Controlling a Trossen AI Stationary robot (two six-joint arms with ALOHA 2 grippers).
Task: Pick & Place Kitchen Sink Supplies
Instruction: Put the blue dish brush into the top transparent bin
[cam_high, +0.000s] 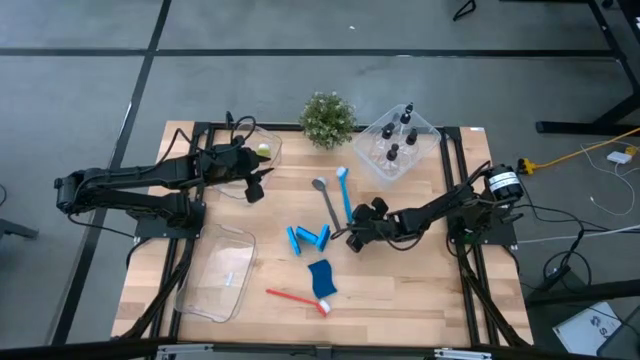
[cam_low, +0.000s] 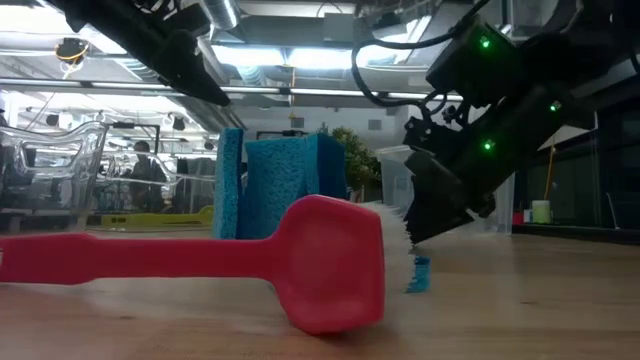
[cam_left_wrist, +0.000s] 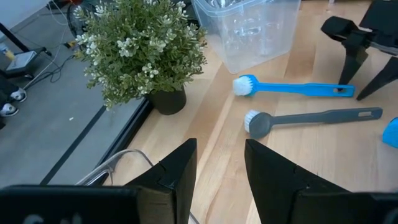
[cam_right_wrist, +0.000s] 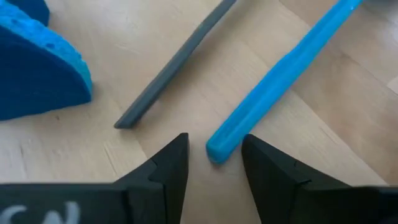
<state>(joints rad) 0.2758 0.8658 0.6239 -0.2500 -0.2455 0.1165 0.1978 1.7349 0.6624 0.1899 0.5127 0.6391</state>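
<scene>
**Right gripper poised at the blue brush handle**

At the middle of the wooden table (cam_high: 420, 300), the right gripper (cam_high: 357, 238) sits low over the near end of the blue brush (cam_high: 346, 196). Its wrist view shows the two dark fingers (cam_right_wrist: 165, 171) apart, with the tip of the blue handle (cam_right_wrist: 219, 149) lying in the gap between them; the pads are not pressing on it. The grey brush (cam_high: 327, 203) lies just beside the blue one, its handle end (cam_right_wrist: 127, 120) a little off to one side of the fingers. Both brush heads point toward the potted plant (cam_high: 327, 118) at the far edge.

Near the right gripper lie small blue sponge pieces (cam_high: 307, 238), and closer to the front edge a darker blue sponge (cam_high: 321, 277) rests beside the red brush (cam_high: 298, 298). In the low view the red brush head (cam_low: 335, 262) fills the foreground with the sponge (cam_low: 285, 180) standing behind it.

A clear bin (cam_high: 398, 146) at the far right holds several small black-capped bottles (cam_high: 392, 153). Another clear bin (cam_high: 222, 272) lies at the front left.

The left gripper (cam_high: 255, 185) hovers over the far left of the table beside a third clear bin (cam_high: 262, 152), in which something yellow-green shows. Its fingers (cam_left_wrist: 177, 171) stand apart with nothing between them.
</scene>
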